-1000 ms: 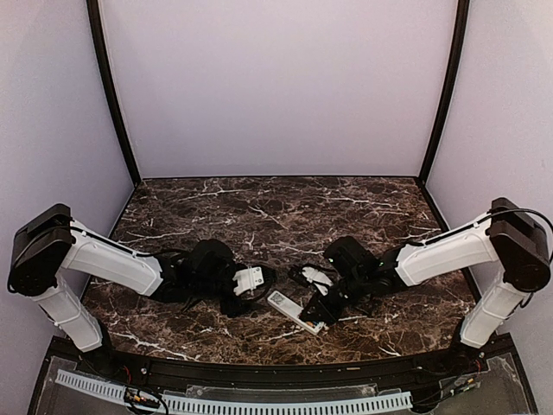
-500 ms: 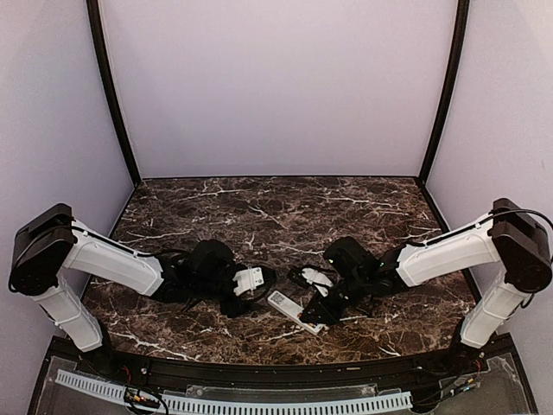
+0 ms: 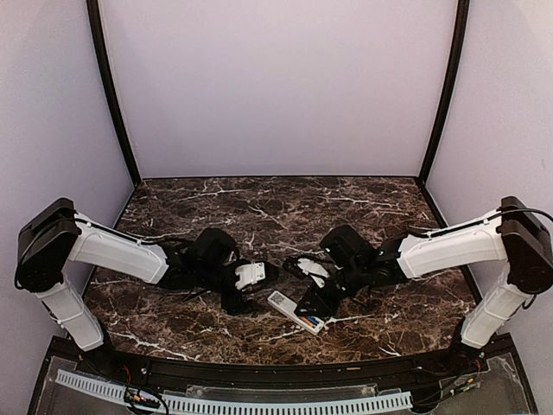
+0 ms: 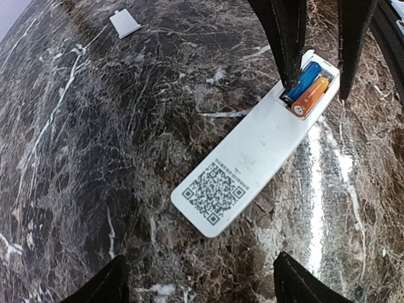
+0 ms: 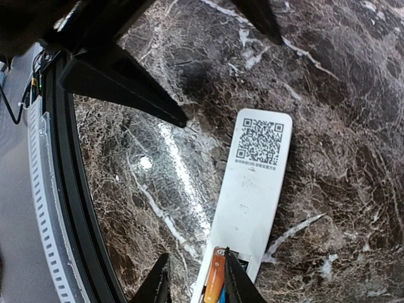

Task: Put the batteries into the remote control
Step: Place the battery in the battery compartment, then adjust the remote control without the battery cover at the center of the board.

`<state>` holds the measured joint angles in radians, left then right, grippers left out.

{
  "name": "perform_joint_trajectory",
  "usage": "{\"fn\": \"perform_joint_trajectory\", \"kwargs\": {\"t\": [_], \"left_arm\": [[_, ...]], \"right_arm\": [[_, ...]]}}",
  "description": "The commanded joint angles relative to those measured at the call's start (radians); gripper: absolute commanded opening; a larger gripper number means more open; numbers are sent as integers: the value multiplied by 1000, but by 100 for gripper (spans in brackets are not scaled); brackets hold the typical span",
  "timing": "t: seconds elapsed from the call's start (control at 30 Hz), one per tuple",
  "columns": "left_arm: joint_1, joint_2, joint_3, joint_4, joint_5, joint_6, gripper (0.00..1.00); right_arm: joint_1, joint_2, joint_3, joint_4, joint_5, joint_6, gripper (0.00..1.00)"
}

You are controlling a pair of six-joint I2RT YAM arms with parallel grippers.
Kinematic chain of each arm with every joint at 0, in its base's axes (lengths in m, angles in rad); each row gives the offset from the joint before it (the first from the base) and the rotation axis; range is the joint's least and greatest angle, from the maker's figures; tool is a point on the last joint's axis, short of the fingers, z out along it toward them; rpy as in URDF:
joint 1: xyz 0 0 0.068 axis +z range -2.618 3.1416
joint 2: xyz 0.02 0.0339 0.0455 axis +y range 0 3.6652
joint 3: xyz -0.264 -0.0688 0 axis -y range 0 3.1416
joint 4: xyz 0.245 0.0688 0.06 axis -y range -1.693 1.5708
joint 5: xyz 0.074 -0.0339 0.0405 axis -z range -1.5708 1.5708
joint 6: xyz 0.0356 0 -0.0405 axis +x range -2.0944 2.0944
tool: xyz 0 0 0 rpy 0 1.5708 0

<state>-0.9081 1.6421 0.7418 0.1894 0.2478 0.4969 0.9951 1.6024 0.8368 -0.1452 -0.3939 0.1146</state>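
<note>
Both batteries (image 4: 307,88) lie in the face-down remote control's (image 4: 252,158) bay, and my right gripper (image 4: 317,89), fingers parted, is lifting away after pressing them in; left gripper (image 4: 201,264) hovers released.

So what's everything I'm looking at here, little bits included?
remote control: one, white, flat on the table near the front middle, code sticker up, battery bay open
blue battery: one, blue, in the open bay
orange battery: one, orange, beside the blue one in the bay
cover: one, pale grey, flat on the table apart from the remote
table: one, dark brown marble with white veins
walls: pale lilac, around three sides
slotted strip: one, white, along the front edge
left gripper: one, black, open, by the sticker end
right gripper: one, black, fingers apart at the battery end
</note>
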Motion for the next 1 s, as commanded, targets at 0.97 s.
{"fn": "perform_joint_trajectory", "kwargs": {"t": [0.97], "left_arm": [[50, 218, 245, -224, 270, 221, 68]], "right_arm": [[-150, -202, 13, -143, -71, 237, 31]]}}
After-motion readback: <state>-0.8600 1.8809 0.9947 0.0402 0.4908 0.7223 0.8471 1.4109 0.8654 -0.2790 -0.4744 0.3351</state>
